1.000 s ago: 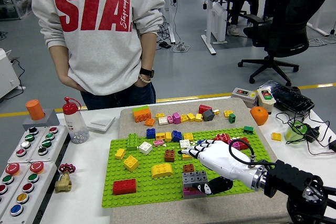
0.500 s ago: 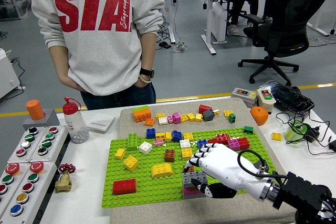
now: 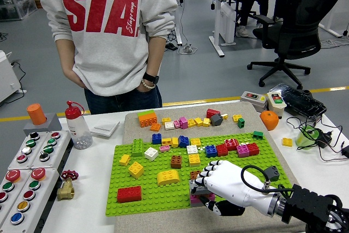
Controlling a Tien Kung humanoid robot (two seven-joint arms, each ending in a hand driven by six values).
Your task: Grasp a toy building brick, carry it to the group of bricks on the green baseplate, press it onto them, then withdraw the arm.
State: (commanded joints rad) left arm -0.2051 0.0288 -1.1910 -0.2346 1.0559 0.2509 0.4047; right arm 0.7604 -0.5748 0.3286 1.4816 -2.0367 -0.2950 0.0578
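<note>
- Right hand (image 3: pixel 214 181), white shell with black joints, comes in from the lower right and sits over the near right part of the green baseplate (image 3: pixel 147 195)
- Fingers (image 3: pixel 202 174) curled down over a grey brick (image 3: pixel 199 189); thumb black-tipped, tucked below and in front of it. Grip looks closed on the brick, though the hand hides most of it
- Grey brick rests on a pink brick (image 3: pixel 197 199) near the baseplate's front edge; a small brown brick (image 3: pixel 193 174) lies just behind the fingertips
- Other pieces on the baseplate: red brick (image 3: pixel 129 194) at near left, curved yellow brick (image 3: pixel 168 177) in the middle, brown brick (image 3: pixel 176 161) behind that, yellow brick (image 3: pixel 136 169) to the left, green brick (image 3: pixel 137 147) at the far left
- Row of blue, red and pink bricks along the far right of the plate, well apart from the hand
- Loose bricks scattered on the beige mat (image 3: pixel 131 117) behind the baseplate, orange brick (image 3: pixel 147 119) among them
- Person in a grey sweatshirt (image 3: pixel 109 31) stands at the far side, hands tucked at the hips, touching nothing on the table
- Button panel (image 3: pixel 24 175) at left edge, clear bottle with red cap (image 3: pixel 78 126) beside it
</note>
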